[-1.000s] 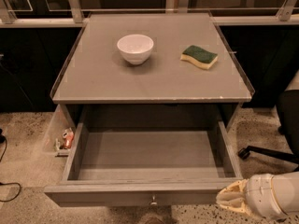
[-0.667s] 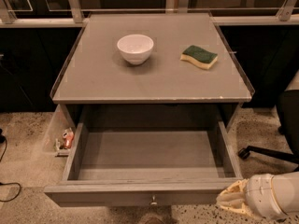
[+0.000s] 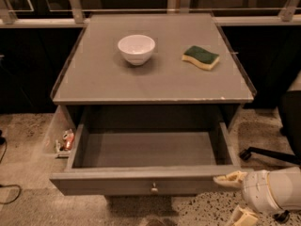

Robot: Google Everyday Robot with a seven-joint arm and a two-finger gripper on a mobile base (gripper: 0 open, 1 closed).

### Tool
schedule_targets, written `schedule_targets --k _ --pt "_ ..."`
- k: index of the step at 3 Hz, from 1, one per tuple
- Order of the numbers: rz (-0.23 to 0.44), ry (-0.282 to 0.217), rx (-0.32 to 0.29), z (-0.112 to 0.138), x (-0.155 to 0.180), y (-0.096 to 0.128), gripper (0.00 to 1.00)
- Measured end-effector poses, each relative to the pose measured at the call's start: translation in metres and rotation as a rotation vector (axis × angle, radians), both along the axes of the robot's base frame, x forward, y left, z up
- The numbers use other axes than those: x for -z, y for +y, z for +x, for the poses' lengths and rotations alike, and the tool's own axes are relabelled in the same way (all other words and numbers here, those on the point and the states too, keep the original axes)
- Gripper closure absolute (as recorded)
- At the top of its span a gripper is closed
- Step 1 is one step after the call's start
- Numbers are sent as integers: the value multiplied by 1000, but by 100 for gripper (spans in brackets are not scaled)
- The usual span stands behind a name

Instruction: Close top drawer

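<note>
The top drawer (image 3: 117,184) of the grey cabinet is pulled far out and its inside is bare. A small round metal knob (image 3: 154,189) sits at the centre of its front panel. My gripper (image 3: 237,197) is at the lower right, just off the right end of the drawer front. Its cream fingers are spread apart and hold nothing. The upper fingertip (image 3: 226,179) is at or touching the front panel's right corner. The lower finger (image 3: 243,216) hangs below it, in front of the white wrist (image 3: 273,191).
A white bowl (image 3: 136,48) and a green-and-yellow sponge (image 3: 201,57) lie on the cabinet top (image 3: 155,79). Small items (image 3: 66,141) lie in a clear bin left of the drawer. A dark chair base (image 3: 265,153) stands at the right. A cable (image 3: 9,192) runs at the left.
</note>
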State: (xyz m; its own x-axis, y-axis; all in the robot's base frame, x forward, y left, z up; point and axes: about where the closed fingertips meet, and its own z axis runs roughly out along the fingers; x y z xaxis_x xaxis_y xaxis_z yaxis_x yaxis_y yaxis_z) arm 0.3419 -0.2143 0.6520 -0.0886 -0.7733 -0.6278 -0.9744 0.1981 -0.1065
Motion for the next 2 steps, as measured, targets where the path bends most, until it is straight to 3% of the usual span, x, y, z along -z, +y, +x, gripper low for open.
schedule_targets --k 2 --pt "-35 -93 -80 75 6 27 56"
